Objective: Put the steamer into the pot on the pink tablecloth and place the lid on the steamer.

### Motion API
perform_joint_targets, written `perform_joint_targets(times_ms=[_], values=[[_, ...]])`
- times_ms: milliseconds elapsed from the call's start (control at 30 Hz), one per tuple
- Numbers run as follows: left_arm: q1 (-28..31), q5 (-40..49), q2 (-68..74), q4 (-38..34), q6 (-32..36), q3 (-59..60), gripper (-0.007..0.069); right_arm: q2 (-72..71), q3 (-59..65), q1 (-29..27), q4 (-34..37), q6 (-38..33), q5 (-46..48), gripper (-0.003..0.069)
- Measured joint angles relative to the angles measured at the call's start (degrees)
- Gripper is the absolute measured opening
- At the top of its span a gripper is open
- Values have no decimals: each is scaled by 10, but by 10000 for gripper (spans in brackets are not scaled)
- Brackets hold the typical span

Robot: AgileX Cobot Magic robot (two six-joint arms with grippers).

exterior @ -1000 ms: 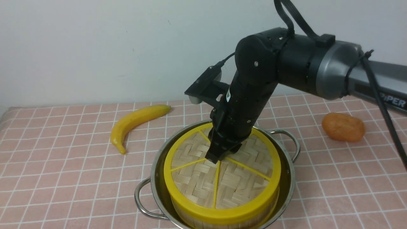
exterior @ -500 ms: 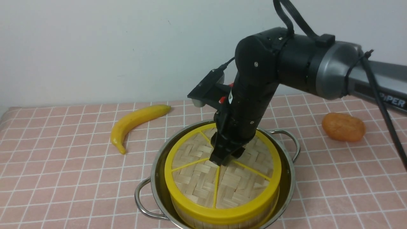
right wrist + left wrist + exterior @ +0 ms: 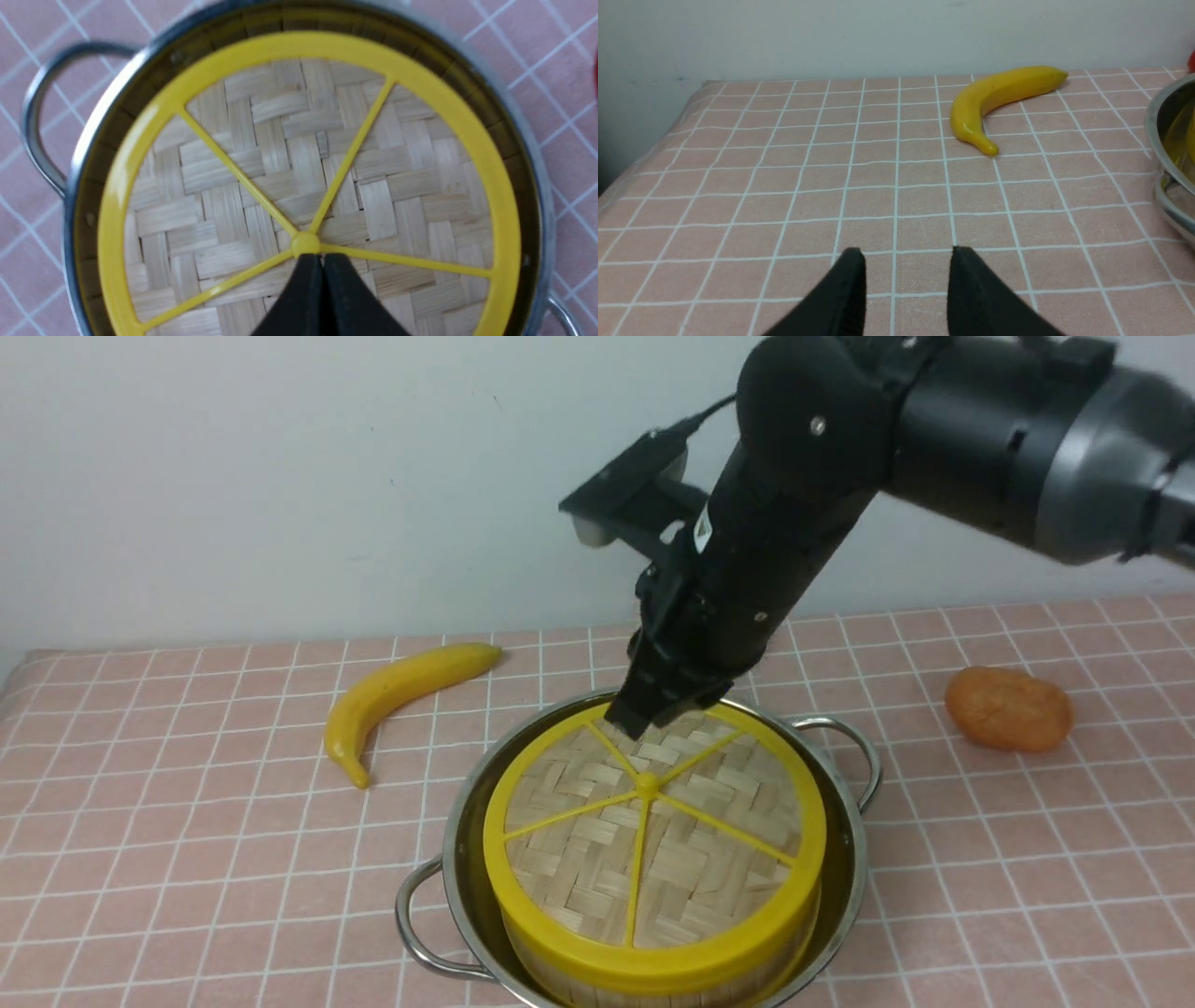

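Right, quick notes from where I stand —

Pot: wide shiny steel pot [image 3: 845, 896] sits on the pink tablecloth [image 3: 187, 859], near the front edge of the front view; looped wire handles at front-left and back-right.

Steamer: bamboo steamer [image 3: 560, 980] stands inside the pot, pale wooden wall showing below the yellow rim, narrower than the pot w/ a dark gap all round.

Lid: woven lid [image 3: 597, 859] lies flat on top of the steamer, yellow rim matching the steamer's, thin yellow spokes meeting at the centre knob. Right wrist view shows it square on [image 3: 233, 186], ringed by the pot's steel rim.

Right tool: right tool [image 3: 639, 721] hangs above the far part of the lid, clear of it, pointing down. Fingers pressed together, clenched on nothing; in the wrist view the two black tips [image 3: 321, 261] meet just beside the knob.

Left tool: left tool [image 3: 906, 254] seen only from its own wrist cam, low over bare cloth, fingers apart, released, nothing between them.

Banana: yellow banana [image 3: 401, 695] lies on the cloth left of the pot & further back, apart from it.

Orange thing: orange lumpy item [image 3: 1008, 709] on the cloth right of the pot, well apart; can't tell what it is.

Bench: covered by the cloth; plain pale wall behind.
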Motion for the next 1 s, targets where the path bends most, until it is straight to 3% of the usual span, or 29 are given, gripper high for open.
perform_joint_targets(times_ms=[167,433,600,667,767,833,1000], values=[[0,0,0,0,0,0,243,-26,-3,0,29,38,0,-15],[0,0,0,0,-4,0,243,-37,9,0,42,41,-7,-6],[0,0,0,0,-6,0,243,-130,137,0,-17,30,-97,2],[0,-1,0,0,-6,0,243,-246,270,-12,-48,41,-199,6],[0,-1,0,0,-6,0,243,-409,432,-54,-58,73,-326,15],[0,-1,0,0,-6,0,243,-523,551,-112,-63,115,-403,22],[0,-1,0,0,-6,0,243,-716,703,-223,-65,186,-449,39]])
